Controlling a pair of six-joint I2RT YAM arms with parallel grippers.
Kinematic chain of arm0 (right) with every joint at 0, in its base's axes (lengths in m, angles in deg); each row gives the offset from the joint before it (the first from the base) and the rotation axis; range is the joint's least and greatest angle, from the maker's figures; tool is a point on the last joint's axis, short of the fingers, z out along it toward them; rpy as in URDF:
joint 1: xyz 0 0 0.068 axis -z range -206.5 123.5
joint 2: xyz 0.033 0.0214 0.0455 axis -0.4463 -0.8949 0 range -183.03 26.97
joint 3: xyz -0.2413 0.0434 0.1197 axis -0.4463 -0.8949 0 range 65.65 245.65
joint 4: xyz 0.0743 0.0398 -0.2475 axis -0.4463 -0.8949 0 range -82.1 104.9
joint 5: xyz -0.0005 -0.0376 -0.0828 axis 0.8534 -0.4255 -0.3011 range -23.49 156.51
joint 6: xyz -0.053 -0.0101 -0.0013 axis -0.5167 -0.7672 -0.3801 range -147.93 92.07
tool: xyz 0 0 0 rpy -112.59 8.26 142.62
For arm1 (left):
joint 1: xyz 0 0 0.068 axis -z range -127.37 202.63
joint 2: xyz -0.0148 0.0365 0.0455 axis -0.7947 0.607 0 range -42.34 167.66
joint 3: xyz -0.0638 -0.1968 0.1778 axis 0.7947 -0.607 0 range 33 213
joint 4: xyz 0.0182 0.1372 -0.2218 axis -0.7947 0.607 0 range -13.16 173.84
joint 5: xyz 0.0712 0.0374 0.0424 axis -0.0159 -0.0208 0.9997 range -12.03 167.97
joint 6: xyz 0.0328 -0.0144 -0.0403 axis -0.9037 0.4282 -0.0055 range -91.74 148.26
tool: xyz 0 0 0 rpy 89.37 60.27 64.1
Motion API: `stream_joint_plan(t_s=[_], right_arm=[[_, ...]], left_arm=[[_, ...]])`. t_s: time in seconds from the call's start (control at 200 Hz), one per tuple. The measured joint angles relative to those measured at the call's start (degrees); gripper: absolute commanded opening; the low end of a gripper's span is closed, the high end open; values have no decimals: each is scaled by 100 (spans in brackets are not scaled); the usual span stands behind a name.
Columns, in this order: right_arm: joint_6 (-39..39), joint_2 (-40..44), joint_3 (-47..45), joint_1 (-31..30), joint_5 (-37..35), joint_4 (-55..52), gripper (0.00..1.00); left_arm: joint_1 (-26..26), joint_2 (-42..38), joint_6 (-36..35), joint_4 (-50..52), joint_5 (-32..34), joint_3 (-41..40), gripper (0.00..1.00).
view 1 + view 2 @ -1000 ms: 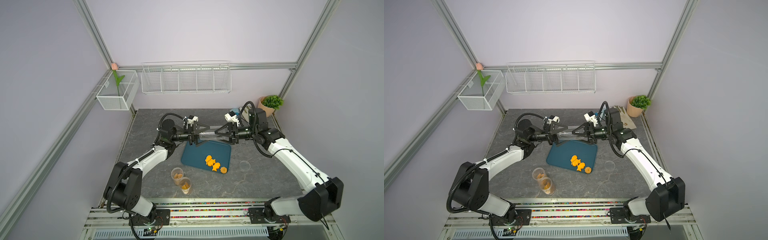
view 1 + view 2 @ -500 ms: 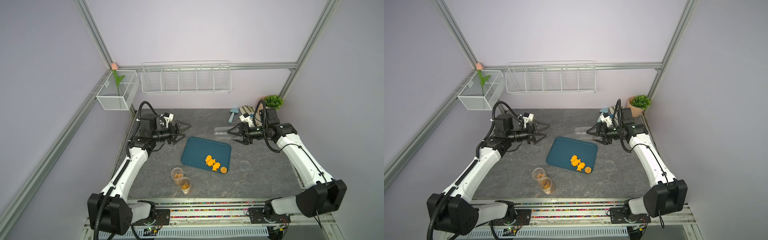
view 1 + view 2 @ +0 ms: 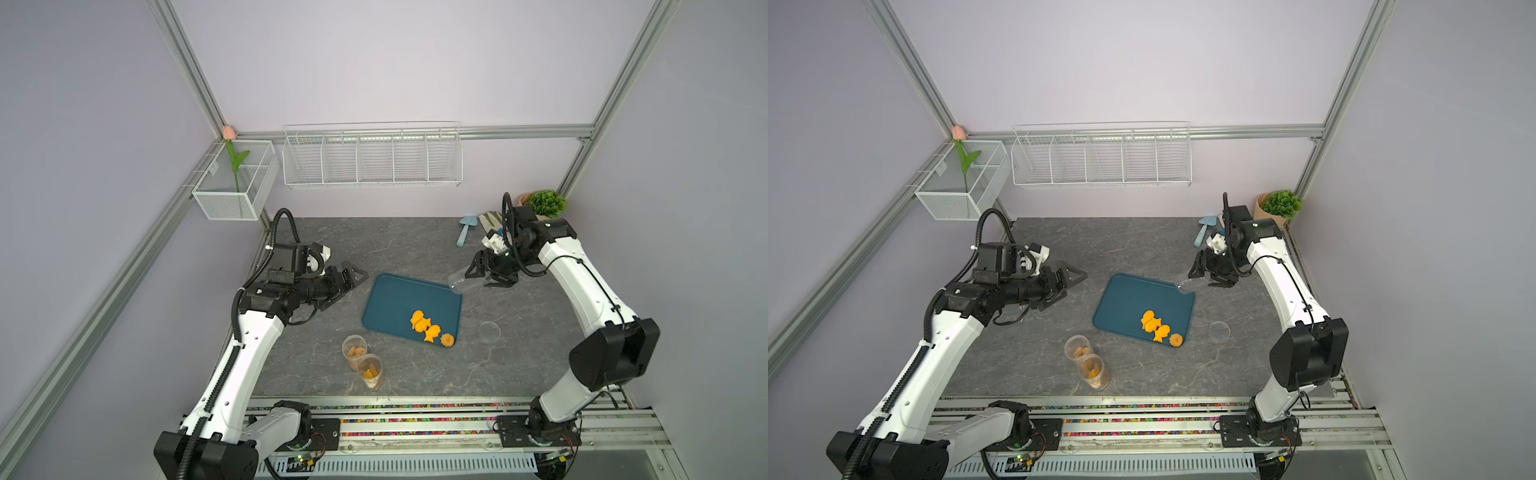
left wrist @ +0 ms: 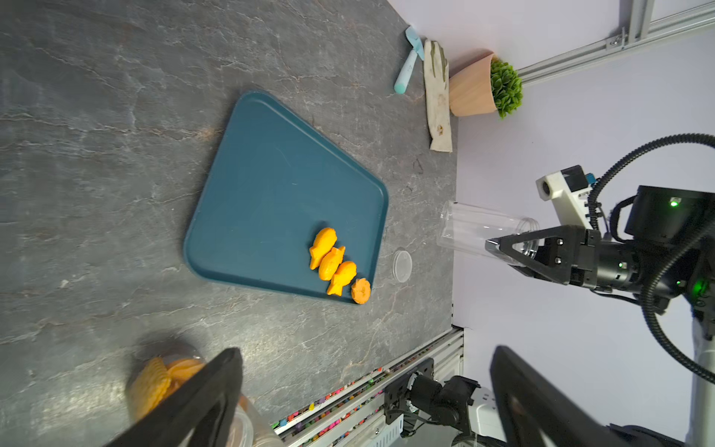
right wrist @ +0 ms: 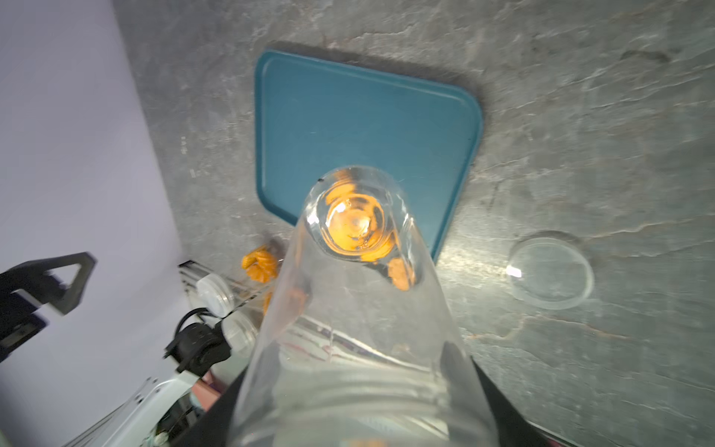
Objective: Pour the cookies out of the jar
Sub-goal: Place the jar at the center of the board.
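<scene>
- Four bright orange cookies [image 3: 432, 332], fish-like shapes and one round, are lying flat in a close row at the near right corner of the teal tray [image 3: 395, 299].
- The clear jar [image 3: 461, 286] is hanging empty and tilted above the tray's far right corner, the right gripper [image 3: 477, 281] clamping its mouth end between its fingers.
- More tan and orange cookies are sitting in two closed jars [image 3: 354, 352] standing on the desk [image 3: 316, 357], near left of the tray.

A little green plant [image 3: 546, 203] stands in the far corner. A blue scoop [image 3: 464, 230] and a glove [image 4: 437, 96] lie beside it. Two white wire baskets [image 3: 372, 158] hang on the walls. The small basket [image 3: 232, 199] holds a pink flower [image 3: 228, 133].
</scene>
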Motion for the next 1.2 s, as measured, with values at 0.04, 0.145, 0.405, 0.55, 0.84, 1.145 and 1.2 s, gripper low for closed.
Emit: stream_joint_plan(t_s=[0.04, 0.145, 0.405, 0.55, 0.84, 1.145, 1.2], right_arm=[[-72, -98, 90, 0, -212, -103, 67], [-273, -398, 332, 0, -752, -389, 67], [-599, -1034, 809, 0, -1665, -791, 67], [-726, -1228, 883, 0, -1947, -846, 67], [-870, -1491, 990, 0, -2308, -909, 67], [-918, -1593, 1095, 0, -2485, -931, 67], [-925, -1600, 1095, 0, -2516, -931, 67]], left_arm=[[0, 0, -20, 39, 35, 0, 100], [0, 0, -31, 66, 63, 0, 100], [0, 4, -31, 66, 63, 0, 100], [0, 37, -31, 66, 79, 0, 100], [0, 63, -35, 63, 175, 0, 100], [0, 286, -57, 61, 177, 0, 100], [0, 295, -57, 61, 186, 0, 100]])
